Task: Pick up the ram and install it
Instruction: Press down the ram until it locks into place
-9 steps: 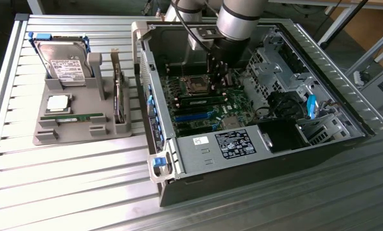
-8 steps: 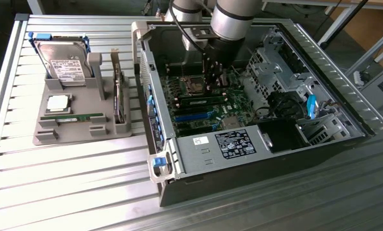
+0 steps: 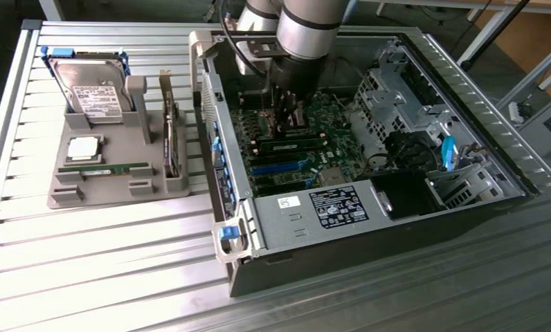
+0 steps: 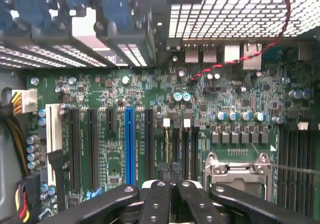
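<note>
Ram point(image 3: 104, 168) is seen lying flat in the front slot of a grey holder point(image 3: 118, 181) on the bench point(image 3: 91, 263), at the exterior view's left, well apart from the end effector. Just behind it on the same holder a square silver processor chip point(image 3: 82, 147) is laid, and behind that a silver hard drive point(image 3: 93, 93) is stood upright; its white label carries print too small to be read. To the exterior view's right of the holder an open computer case point(image 3: 497, 138) is placed. On the near side of the case a silver power supply point(image 3: 299, 214) is fitted, marked with a black label of unreadable text and a small white sticker on which "15" seems to be written. Farther in, the green motherboard point(image 4: 115, 91) is exposed, with a blue expansion slot point(image 4: 129, 144) among black ones. The end effector point(image 4: 169, 181) is lowered inside the case above the motherboard, its fingers point(image 4: 156, 204) closed together on nothing.
</note>
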You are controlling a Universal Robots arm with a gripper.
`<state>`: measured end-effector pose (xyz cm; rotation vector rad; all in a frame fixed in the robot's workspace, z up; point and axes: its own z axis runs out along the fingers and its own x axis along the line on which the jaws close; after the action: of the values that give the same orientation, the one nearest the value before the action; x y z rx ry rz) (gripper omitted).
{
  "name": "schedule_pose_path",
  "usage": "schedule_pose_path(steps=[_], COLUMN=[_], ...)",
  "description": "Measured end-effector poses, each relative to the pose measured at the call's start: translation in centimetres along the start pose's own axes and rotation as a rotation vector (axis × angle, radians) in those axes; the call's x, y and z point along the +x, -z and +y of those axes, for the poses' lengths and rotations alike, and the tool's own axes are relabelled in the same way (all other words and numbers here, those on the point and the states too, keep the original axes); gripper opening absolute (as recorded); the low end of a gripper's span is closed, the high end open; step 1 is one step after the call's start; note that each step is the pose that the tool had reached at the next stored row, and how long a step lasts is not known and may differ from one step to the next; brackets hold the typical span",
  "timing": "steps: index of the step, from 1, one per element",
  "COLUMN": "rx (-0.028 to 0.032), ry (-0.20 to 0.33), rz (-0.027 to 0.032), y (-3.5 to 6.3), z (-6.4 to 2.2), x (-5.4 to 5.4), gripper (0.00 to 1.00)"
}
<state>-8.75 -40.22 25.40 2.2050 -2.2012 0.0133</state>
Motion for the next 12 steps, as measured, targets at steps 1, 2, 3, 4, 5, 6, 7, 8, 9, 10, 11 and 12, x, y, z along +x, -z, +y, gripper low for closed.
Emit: schedule_pose_path(steps=[1, 2, 3, 4, 5, 6, 7, 8, 9, 10, 11, 12], rx=[-0.0001, -0.0001, -0.0002, -0.0002, -0.0001, 0.0000, -0.0001, -0.0001, -0.0001, -0.0001, -0.0001, -0.0001], ry=[0.000, 0.000, 0.000, 0.000, 0.000, 0.000, 0.000, 0.000, 0.000, 0.000, 0.000, 0.000], rz=[0.0002, 0.0001, 0.0003, 0.0003, 0.0002, 0.0000, 0.0002, 0.0001, 0.0001, 0.0002, 0.0001, 0.0002], y=[-0.13, -0.28, -0.39, -0.50, -0.65, -0.78, -0.97, -1.10, -1.29, -1.40, -1.54, -1.68], z=[0.04, 0.04, 0.06, 0.35, 0.67, 0.67, 0.67, 0.67, 0.67, 0.67, 0.67, 0.67], x=[0.0, 0.0, 0.0, 0.0, 0.0, 0.0, 0.0, 0.0, 0.0, 0.0, 0.0, 0.0], gripper=[0.09, 0.09, 0.09, 0.09, 0.09, 0.09, 0.09, 0.09, 0.09, 0.09, 0.09, 0.09])
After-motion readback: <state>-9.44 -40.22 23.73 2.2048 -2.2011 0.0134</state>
